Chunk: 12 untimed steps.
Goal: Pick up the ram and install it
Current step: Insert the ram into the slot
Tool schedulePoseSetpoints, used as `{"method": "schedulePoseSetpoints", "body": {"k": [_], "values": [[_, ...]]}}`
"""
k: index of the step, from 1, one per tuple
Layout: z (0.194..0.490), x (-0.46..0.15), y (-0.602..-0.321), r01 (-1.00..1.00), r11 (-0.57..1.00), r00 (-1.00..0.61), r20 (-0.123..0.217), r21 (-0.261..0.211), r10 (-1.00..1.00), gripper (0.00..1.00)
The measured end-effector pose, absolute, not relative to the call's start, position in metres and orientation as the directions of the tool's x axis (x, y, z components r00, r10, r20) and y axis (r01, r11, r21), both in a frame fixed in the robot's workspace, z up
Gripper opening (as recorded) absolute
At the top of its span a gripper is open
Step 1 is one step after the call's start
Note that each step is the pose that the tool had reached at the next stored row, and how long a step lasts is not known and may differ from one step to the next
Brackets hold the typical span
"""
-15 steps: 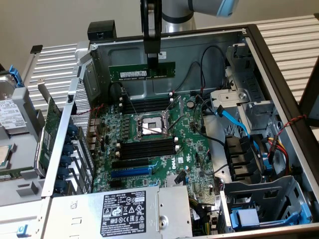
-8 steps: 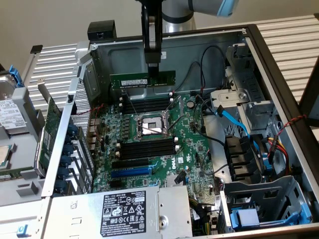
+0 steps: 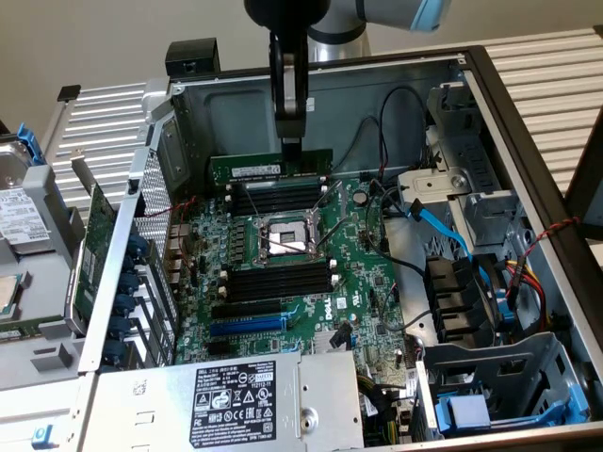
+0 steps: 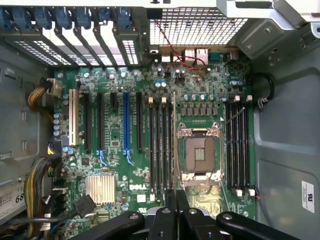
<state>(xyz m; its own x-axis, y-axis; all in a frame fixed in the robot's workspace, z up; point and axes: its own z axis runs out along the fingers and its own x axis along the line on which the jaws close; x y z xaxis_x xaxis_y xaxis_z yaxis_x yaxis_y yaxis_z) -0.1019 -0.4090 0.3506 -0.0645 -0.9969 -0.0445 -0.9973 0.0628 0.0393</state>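
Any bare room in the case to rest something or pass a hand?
Free: bare grey case metal beyond the outer memory slots; flat power-supply cover. Crowded: cables beside the drive cage, and around the CPU socket, where the gripper holds the ram.

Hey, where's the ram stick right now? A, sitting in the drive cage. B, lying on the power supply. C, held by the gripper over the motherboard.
C: the gripper is shut on the ram, holding it on edge above the memory slots beside the CPU socket.
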Motion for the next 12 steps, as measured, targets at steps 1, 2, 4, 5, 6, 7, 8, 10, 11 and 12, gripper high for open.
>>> {"method": "schedulePoseSetpoints", "body": {"k": [1, 2, 4, 5, 6, 7, 8, 10, 11, 12], "values": [[0.349, -0.102, -0.409, -0.997, 0.063, -0.065, -0.045, 0.039, -0.997, 0.12], [0.348, -0.102, -0.409, -0.997, 0.063, -0.065, -0.045, 0.038, -0.997, 0.12], [0.346, -0.102, -0.409, -0.997, 0.062, -0.064, -0.045, 0.036, -0.997, 0.12], [0.344, -0.102, -0.409, -0.997, 0.062, -0.064, -0.045, 0.035, -0.997, 0.12], [0.343, -0.102, -0.409, -0.998, 0.062, -0.064, -0.045, 0.034, -0.997, 0.12], [0.342, -0.102, -0.409, -0.998, 0.062, -0.064, -0.045, 0.032, -0.997, 0.12], [0.341, -0.103, -0.409, -0.998, 0.062, -0.063, -0.045, 0.030, -0.997, 0.12], [0.339, -0.104, -0.409, -0.998, 0.062, -0.063, -0.042, 0.025, -0.997, 0.12], [0.339, -0.104, -0.409, -0.998, 0.062, -0.063, -0.040, 0.023, -0.997, 0.12], [0.338, -0.105, -0.409, -0.998, 0.062, -0.063, -0.036, 0.021, -0.997, 0.12]]}}
